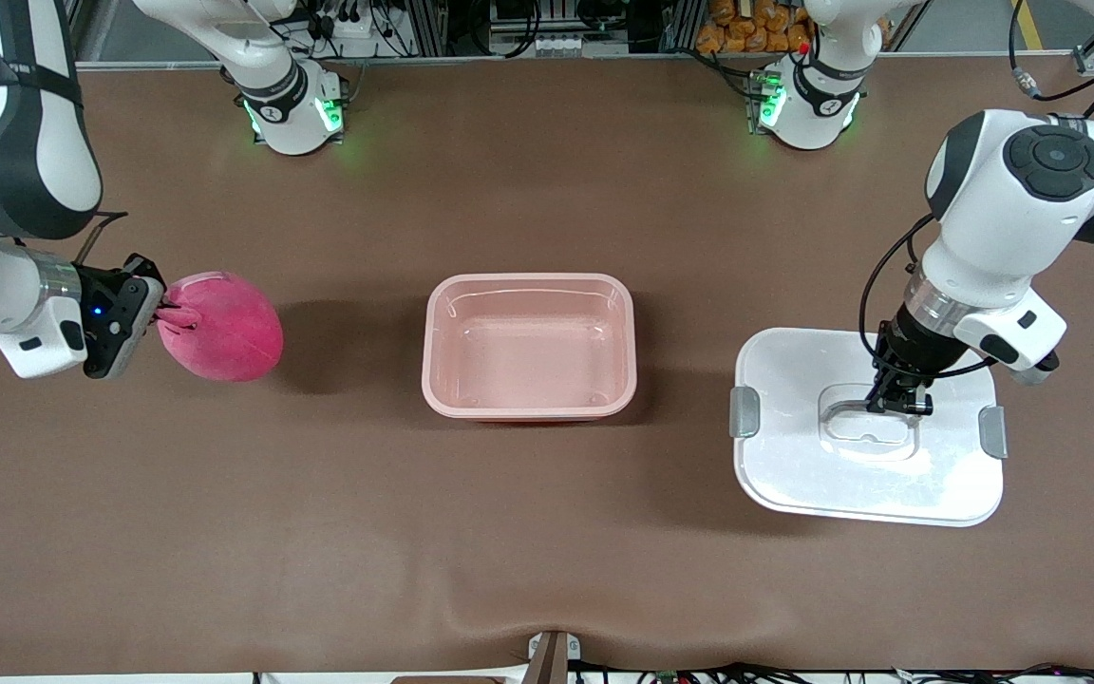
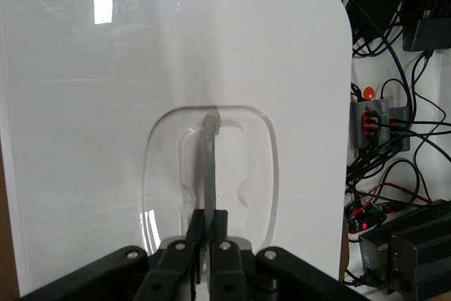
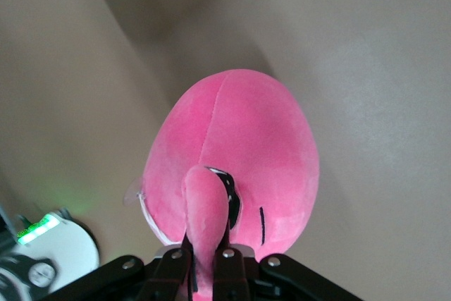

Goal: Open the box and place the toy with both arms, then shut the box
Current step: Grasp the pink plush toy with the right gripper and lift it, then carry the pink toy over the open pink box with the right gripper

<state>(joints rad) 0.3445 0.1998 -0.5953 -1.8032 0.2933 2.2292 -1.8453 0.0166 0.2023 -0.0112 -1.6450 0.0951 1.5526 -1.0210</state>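
The pink tub (image 1: 528, 347) of the box stands open in the middle of the table. Its white lid (image 1: 865, 427) is held up in the air toward the left arm's end. My left gripper (image 1: 898, 401) is shut on the lid's grey centre handle (image 2: 210, 167), which stands up out of its recess. My right gripper (image 1: 162, 318) is shut on an ear (image 3: 206, 216) of the hot-pink toy (image 1: 221, 326) at the right arm's end of the table. In the right wrist view the toy (image 3: 239, 153) hangs from the jaws with its dark markings beside the held ear.
Grey clips (image 1: 744, 411) sit on the lid's two short sides. The arm bases (image 1: 289, 104) stand along the table's edge farthest from the front camera. Cables and power boxes (image 2: 402, 230) show past the lid's edge in the left wrist view.
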